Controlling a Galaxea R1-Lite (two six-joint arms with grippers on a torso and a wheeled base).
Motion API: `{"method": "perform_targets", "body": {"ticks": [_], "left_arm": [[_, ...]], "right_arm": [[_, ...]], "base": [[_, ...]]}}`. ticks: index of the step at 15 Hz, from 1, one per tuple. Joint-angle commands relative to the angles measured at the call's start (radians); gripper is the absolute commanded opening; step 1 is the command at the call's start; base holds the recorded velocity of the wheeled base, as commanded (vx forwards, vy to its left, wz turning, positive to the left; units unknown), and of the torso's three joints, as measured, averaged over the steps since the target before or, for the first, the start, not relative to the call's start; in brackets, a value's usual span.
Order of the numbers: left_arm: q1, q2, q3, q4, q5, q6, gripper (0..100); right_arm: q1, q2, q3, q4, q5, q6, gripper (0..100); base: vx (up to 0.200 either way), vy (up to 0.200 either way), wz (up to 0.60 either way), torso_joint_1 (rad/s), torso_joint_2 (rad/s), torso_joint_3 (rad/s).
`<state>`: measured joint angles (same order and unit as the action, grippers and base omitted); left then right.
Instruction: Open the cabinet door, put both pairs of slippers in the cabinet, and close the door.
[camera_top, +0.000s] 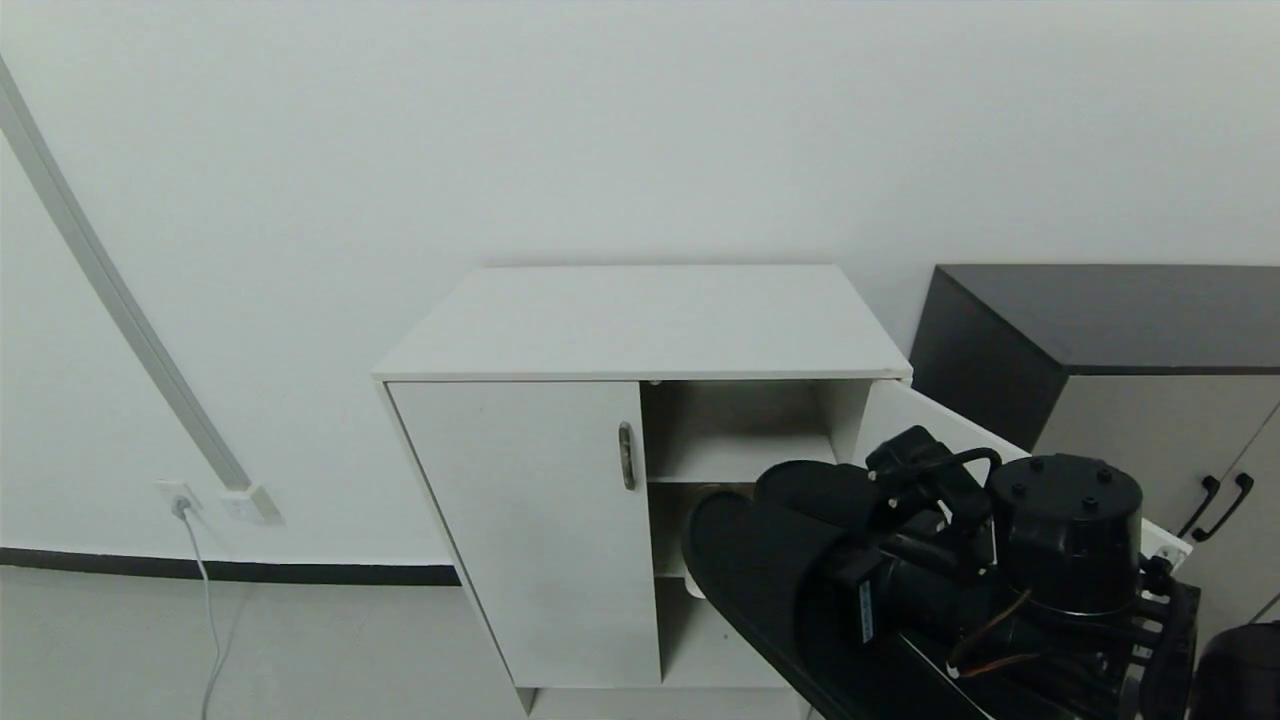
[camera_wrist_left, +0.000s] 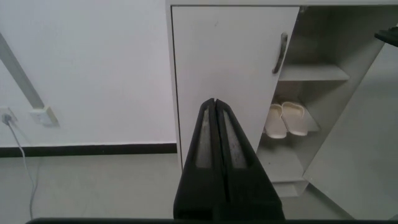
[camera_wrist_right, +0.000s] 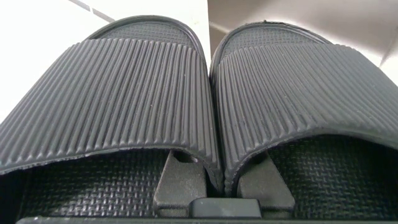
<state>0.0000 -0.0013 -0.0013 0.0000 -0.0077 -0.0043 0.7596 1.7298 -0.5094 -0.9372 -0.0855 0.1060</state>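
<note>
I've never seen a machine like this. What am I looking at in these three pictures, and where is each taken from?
This is a robot with two arms, each ending in a two-fingered clamp called a gripper. The wide picture comes from a camera on its head, looking at a white cabinet whose right door is open. The other two come from cameras on its wrists. The right wrist camera looks along the right gripper, which pinches a pair of black slippers by their inner sides, in front of the open side. The left wrist camera shows the left gripper, shut and empty, and a pair of white slippers already on a shelf inside.
</note>
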Motion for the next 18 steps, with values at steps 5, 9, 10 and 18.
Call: {"method": "perform_targets", "body": {"ticks": [5,9,10,18], "left_arm": [[0.000,0.001,0.001,0.000,0.000,0.000,0],[0.000,0.001,0.000,0.000,0.000,0.000,0],[0.000,0.001,0.001,0.000,0.000,0.000,0],[0.000,0.001,0.000,0.000,0.002,-0.006,0]], "right_arm": [[0.000,0.022,0.009,-0.032,-0.002,-0.002,0],[0.000,0.039,0.017,-0.063,-0.002,-0.014,0],[0.000,0.042,0.017,-0.064,-0.002,-0.014,0],[0.003,0.047,0.026,-0.066,-0.002,-0.014,0]], "base": [[0.000,0.000,0.00,-0.200,0.52,0.318],[0.000,0.000,0.00,-0.168,0.49,0.323],[0.000,0.000,0.00,-0.149,0.48,0.339],[0.000,0.000,0.00,-0.107,0.46,0.351]]}}
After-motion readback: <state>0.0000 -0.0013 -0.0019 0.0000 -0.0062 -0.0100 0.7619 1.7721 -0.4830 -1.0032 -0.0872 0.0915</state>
